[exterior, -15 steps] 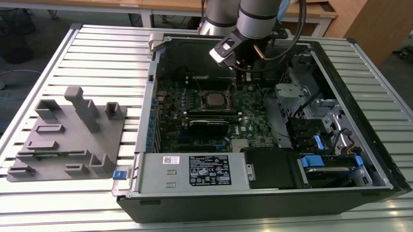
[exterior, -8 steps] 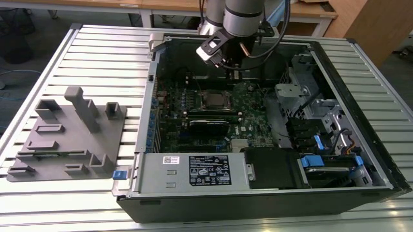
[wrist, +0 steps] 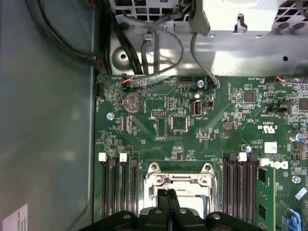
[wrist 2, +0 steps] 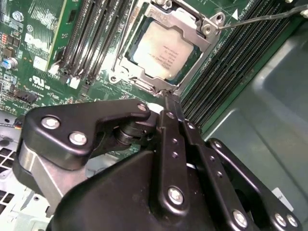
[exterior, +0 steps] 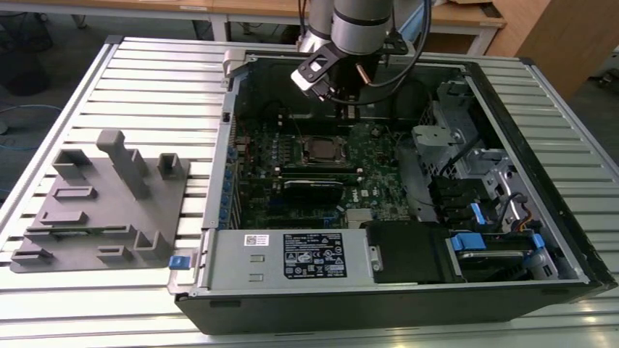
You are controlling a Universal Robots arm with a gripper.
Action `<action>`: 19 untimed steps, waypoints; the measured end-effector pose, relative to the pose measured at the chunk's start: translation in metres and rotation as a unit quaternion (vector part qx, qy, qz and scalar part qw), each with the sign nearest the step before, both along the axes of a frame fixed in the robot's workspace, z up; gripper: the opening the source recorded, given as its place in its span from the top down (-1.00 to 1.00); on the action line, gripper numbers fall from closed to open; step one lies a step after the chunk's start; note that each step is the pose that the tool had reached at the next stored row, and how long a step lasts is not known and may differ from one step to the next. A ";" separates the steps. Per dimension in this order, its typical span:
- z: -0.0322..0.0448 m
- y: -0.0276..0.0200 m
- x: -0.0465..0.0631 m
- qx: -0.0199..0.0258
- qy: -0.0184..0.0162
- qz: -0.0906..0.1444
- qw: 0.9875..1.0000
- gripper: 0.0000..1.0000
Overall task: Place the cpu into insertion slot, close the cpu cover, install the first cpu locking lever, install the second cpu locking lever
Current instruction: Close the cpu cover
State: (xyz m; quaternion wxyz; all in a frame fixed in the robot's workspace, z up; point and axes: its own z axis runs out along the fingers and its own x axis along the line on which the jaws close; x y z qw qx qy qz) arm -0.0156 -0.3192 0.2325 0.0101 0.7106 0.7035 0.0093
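The cpu (wrist 2: pixel 166 50) lies flat in the insertion slot (exterior: pixel 324 150) on the green board, its silver top showing through the window of the cpu cover (wrist 2: pixel 191 21), which is down over it. A thin metal locking lever (wrist 2: pixel 260 17) runs out from one corner of the cover. My gripper (wrist 2: pixel 166 97) is shut with nothing between its fingers, its tips just off the cover's edge. In the first wrist view the gripper (wrist: pixel 167 195) hangs over the cover (wrist: pixel 180 179). From outside, the gripper (exterior: pixel 335 93) hovers inside the case above the slot's far side.
Long black memory slots (wrist 2: pixel 91 38) flank the socket on both sides. A black card (exterior: pixel 314 190) lies nearer the case front, with a labelled metal box (exterior: pixel 290 255) beyond it. Drive bays and cables (exterior: pixel 474 181) fill the exterior view's right. A grey fixture plate (exterior: pixel 97 210) sits on the table.
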 end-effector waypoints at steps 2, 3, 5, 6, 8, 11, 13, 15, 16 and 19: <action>-0.0004 0.0000 0.000 0.001 0.005 0.000 1.000 0.79; -0.0006 -0.0001 0.000 0.001 0.007 0.000 1.000 0.79; -0.0007 -0.0001 0.000 0.002 0.011 0.000 1.000 0.79; -0.0007 0.0000 0.000 0.002 0.011 0.000 1.000 0.79; -0.0007 0.0000 0.000 0.002 0.011 0.000 1.000 0.79; -0.0010 -0.0003 -0.005 0.002 0.011 0.001 1.000 0.79; -0.0014 -0.0010 -0.009 0.002 0.011 0.001 1.000 0.79; -0.0020 -0.0022 -0.013 0.002 0.011 0.001 1.000 0.79; -0.0023 -0.0028 -0.014 0.002 0.011 0.001 1.000 0.79; -0.0036 -0.0054 -0.018 0.002 0.011 0.002 1.000 0.79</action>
